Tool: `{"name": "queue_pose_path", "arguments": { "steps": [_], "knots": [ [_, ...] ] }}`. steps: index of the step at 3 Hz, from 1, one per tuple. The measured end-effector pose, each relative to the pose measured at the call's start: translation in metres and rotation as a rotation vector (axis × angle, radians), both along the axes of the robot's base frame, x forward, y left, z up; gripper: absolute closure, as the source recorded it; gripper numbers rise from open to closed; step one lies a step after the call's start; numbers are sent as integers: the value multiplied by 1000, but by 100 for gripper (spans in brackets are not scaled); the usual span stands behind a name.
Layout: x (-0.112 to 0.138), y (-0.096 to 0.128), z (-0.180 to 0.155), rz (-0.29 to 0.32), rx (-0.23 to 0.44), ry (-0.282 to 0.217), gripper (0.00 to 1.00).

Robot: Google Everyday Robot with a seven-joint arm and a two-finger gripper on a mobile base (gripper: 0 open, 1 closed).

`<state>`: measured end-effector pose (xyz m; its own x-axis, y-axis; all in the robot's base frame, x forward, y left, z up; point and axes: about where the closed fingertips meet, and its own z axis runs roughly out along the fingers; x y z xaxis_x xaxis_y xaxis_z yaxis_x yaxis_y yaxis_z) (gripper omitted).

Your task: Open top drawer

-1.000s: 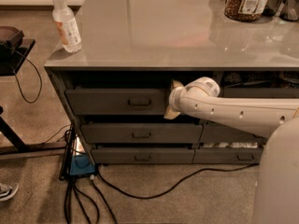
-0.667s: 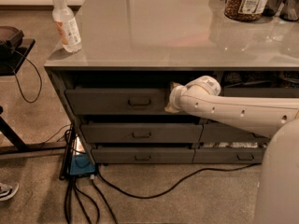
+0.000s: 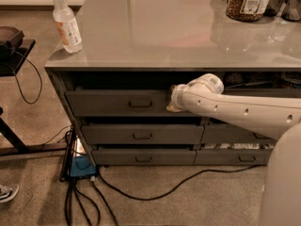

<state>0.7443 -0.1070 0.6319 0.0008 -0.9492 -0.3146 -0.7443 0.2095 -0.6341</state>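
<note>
The top drawer (image 3: 113,102) is the wide dark grey one just under the countertop, with a small bar handle (image 3: 140,104) at its middle. A dark gap shows above its front. Two shallower grey drawers (image 3: 141,134) lie below it. My gripper (image 3: 170,101) is at the right end of the top drawer's front, to the right of the handle, at the end of my white arm (image 3: 235,109) that reaches in from the right. The wrist hides most of the gripper.
A clear bottle (image 3: 66,21) stands on the counter's left corner and a jar (image 3: 248,1) at the back right. Another drawer stack (image 3: 235,134) is to the right. Cables (image 3: 155,192) and a blue box (image 3: 82,166) lie on the floor. A black stand (image 3: 14,51) is at left.
My gripper has nearly closed at the top drawer's front. The drawer looks about the same.
</note>
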Motion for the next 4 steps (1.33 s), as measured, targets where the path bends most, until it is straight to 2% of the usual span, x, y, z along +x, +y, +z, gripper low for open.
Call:
{"name": "queue_pose_path", "arguments": {
  "steps": [1, 3, 4],
  "knots": [
    [0, 0, 0, 0, 0, 0, 100],
    [-6, 1, -2, 8, 6, 13, 100],
    [-9, 1, 8, 9, 13, 1, 100]
  ]
}}
